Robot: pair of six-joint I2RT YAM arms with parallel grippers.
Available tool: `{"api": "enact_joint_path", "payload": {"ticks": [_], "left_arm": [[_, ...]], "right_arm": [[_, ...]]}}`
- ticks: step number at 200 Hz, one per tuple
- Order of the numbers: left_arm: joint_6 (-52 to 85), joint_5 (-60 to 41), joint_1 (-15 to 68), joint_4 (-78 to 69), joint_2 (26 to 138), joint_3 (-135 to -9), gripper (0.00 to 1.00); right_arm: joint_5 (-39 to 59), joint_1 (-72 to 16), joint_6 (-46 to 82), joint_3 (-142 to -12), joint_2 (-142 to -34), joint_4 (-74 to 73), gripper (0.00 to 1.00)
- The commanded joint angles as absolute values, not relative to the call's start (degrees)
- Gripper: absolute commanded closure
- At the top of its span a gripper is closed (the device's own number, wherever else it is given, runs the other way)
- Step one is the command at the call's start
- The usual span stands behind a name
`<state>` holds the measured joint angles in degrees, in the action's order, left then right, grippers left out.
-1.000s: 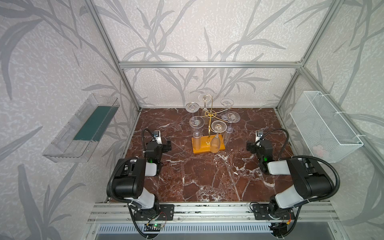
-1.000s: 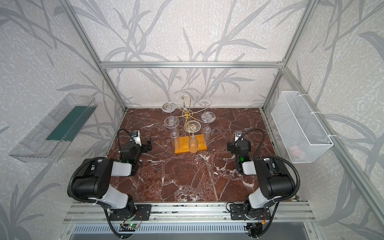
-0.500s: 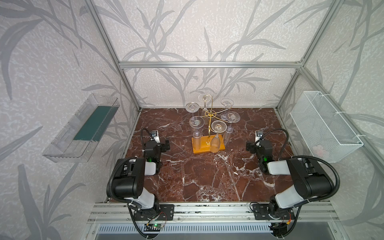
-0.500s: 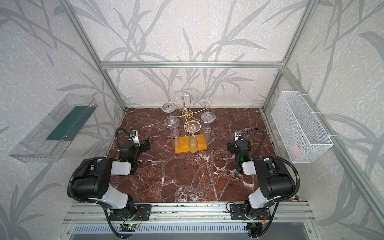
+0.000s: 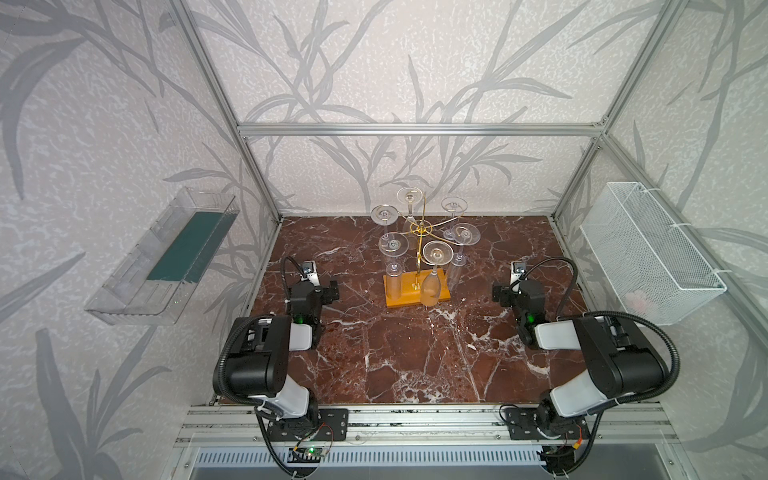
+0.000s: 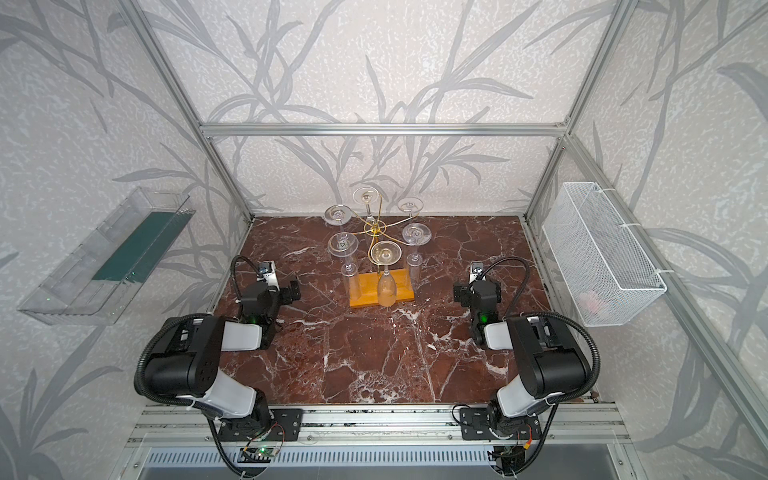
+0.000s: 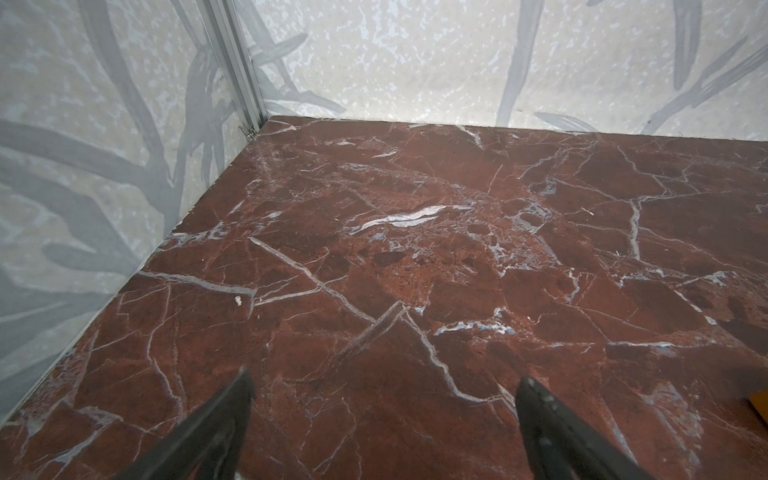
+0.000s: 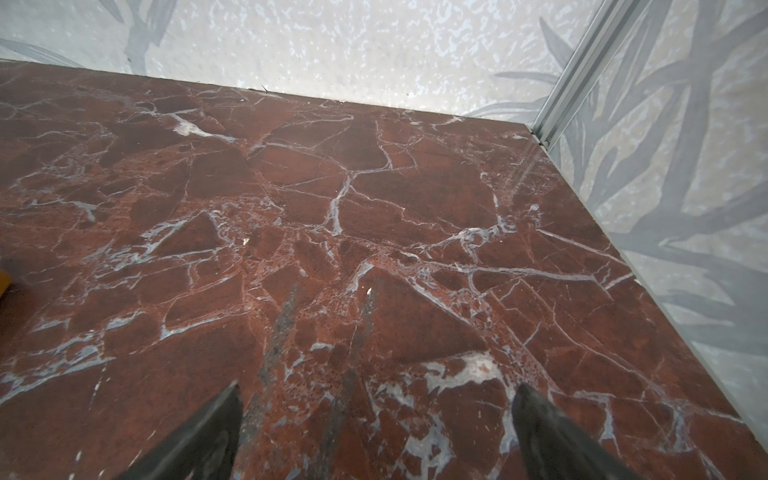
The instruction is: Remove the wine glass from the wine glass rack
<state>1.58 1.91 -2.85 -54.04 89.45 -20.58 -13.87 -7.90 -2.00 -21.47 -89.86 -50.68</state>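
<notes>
Barely: left hand [image 7: 385, 377] edged left; wine glass rack [image 5: 405, 295] untouched.

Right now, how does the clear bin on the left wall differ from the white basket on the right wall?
The clear bin has solid see-through walls; the white basket is open wire mesh. The clear bin holds a flat dark green panel; the white basket holds a small pinkish thing, too blurred to name. Both are long, open-topped boxes fixed to the side walls above the table.
</notes>
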Motion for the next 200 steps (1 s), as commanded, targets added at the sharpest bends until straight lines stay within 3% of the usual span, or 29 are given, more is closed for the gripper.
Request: {"api": "enact_joint_path", "payload": {"ticks": [1,43,64,94,153,200], "left_arm": [[2.3,3.3,-3.0,-53.4,86.1,-20.7,0.01],[5.5,1.7,-2.9,-23.5,64.2,-28.2,0.01],[10.6,-3.8,-2.8,-10.1,56.8,-35.2,0.02],[17.2,-15.9,-2.7,-5.5,50.8,-39.7,0.02],[35.4,-30.6,-2.2,-1.4,53.8,-49.8,0.05],[46.9,-39.5,-1.5,-3.5,56.4,-52.5,0.09]], "right_arm": [[-14.2,-7.8,-1.7,-21.9,-88.3,-51.3,0.00],[-12.5,-8.5,-4.2,-22.8,-81.3,-45.8,0.00],[-11.4,-8.8,-3.2,-29.2,-69.1,-24.3,0.00],[-6.9,-8.7,1.9,-39.7,-58.0,-2.3,0.01],[6.3,-8.7,9.6,-60.5,-52.4,31.3,0.00],[16.0,-8.8,14.1,-69.1,-53.4,40.0,0.01]]}}
